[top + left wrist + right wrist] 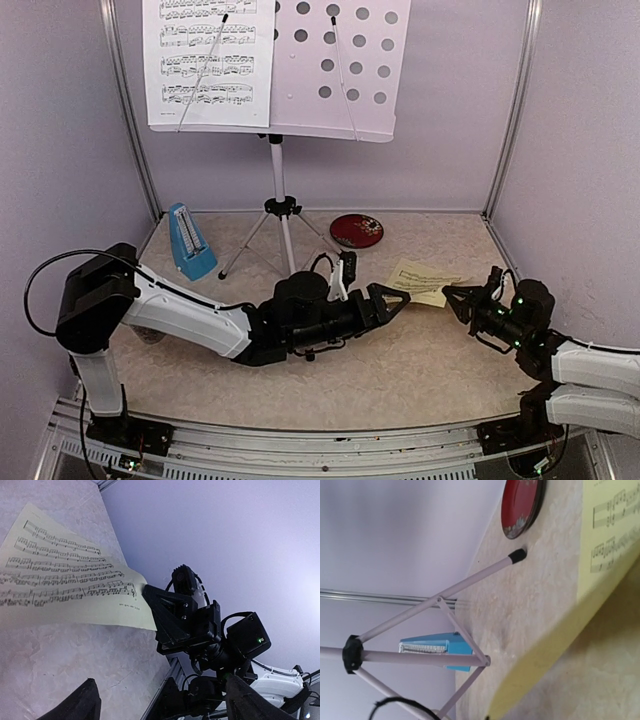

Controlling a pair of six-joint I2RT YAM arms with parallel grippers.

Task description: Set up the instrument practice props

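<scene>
Nearest edge of the counter (400, 385): both arm bases, left arm stretched low across toward centre, right arm coming in from the right.

Left gripper (396, 300): spread wide, nothing between its fingers (82, 705). It points at the yellow music sheet (425, 282) and sits just short of the sheet's left edge.

Right gripper (450, 294): jaws pressed together, pinching the right corner of the yellow sheet. From the left wrist view the tip (150, 594) meets the paper right at that corner. That side of the sheet is raised off the counter, with a shadow under it; the rest hangs in a curve.

Yellow sheet position: right of centre over the counter, between the two grippers.

White music stand (345, 70): upright at the back on its silver tripod (280, 212). White music sheet (208, 60) rests on the left half of the perforated desk.

Blue metronome (190, 240): standing at back left, just left of the tripod legs, apart from them.

Red plate (357, 230): flat on the counter, just right of the tripod.
</scene>
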